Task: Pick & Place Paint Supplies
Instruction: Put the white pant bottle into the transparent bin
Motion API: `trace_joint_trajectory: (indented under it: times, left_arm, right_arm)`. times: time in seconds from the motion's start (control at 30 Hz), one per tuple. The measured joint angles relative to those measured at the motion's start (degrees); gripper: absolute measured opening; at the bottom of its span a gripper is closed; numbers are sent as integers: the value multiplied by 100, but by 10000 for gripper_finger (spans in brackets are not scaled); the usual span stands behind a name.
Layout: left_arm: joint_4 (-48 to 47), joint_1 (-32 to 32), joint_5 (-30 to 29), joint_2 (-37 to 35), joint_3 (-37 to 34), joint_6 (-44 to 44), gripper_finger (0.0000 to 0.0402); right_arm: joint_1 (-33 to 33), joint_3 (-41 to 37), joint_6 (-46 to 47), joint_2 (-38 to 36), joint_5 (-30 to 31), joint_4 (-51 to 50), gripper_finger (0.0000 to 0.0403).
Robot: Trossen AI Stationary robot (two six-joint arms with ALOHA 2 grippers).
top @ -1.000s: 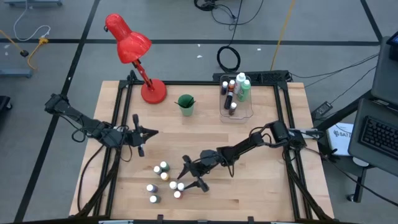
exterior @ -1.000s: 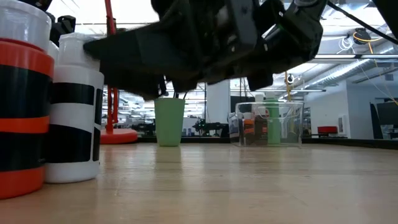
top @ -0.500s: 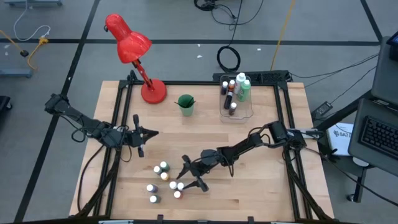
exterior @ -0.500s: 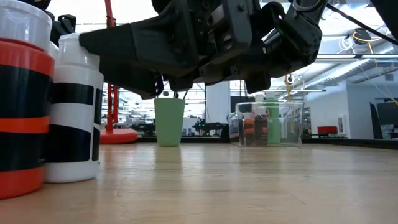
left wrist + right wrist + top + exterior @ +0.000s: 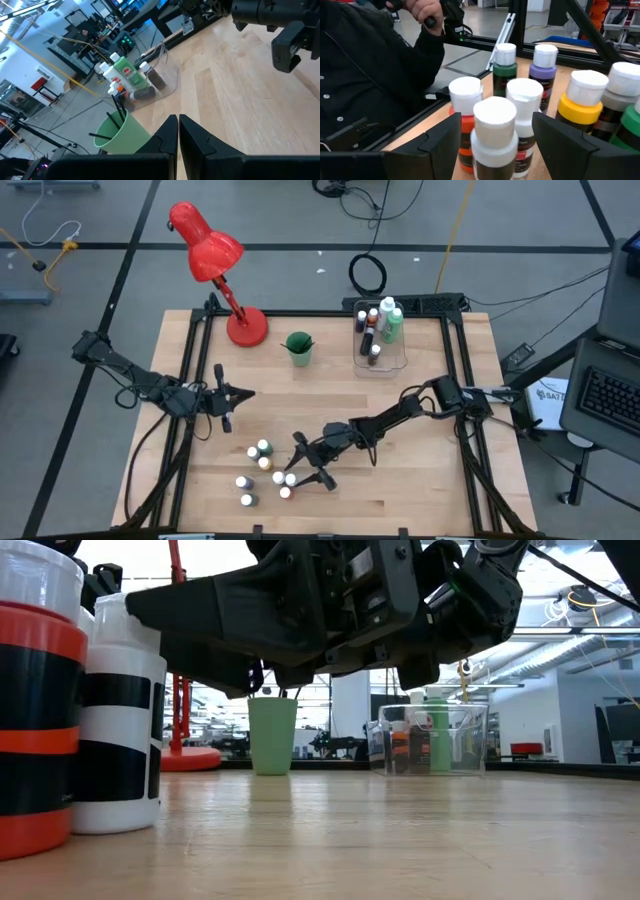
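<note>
Overhead, table-level, two wrist (close) views

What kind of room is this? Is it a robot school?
It looks like a robot lab or workshop, not a home. Two arms work at a wooden table on a black frame, cables lie on the grey floor, and the low view shows a big hall with equipment behind.

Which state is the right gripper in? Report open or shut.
Open. In the right wrist view the right gripper has its fingers spread either side of a white-capped paint bottle, neither visibly touching it.
</note>
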Motion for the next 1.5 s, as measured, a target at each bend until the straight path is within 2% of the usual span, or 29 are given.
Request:
trace_joint_trajectory:
  times: [0.1,0.2,0.47,1.0,1.1,1.27,1.4,1.5]
  left_arm:
    - [0,0,12,0,0,0,19]
    - [-4,0,147,0,0,0,19]
    - [-7,0,260,0,0,50,19]
    - [-4,0,260,0,0,63,19]
    - [-4,0,260,0,0,63,19]
    - [-4,0,258,0,0,13,19]
    - [-8,0,258,0,0,-13,19]
    - [-11,0,258,0,0,-42,19]
  right_arm:
    - [-2,0,10,0,36,16,235]
    - [30,0,-15,0,326,68,235]
    - [79,-2,-171,0,300,63,234]
    - [79,-2,-350,0,162,77,113]
    - [79,-4,-350,0,163,88,103]
    - [79,-7,-427,-16,269,179,109]
    - [95,-16,-501,-609,439,-394,105]
    - [106,-8,-832,-1477,901,-1541,103]
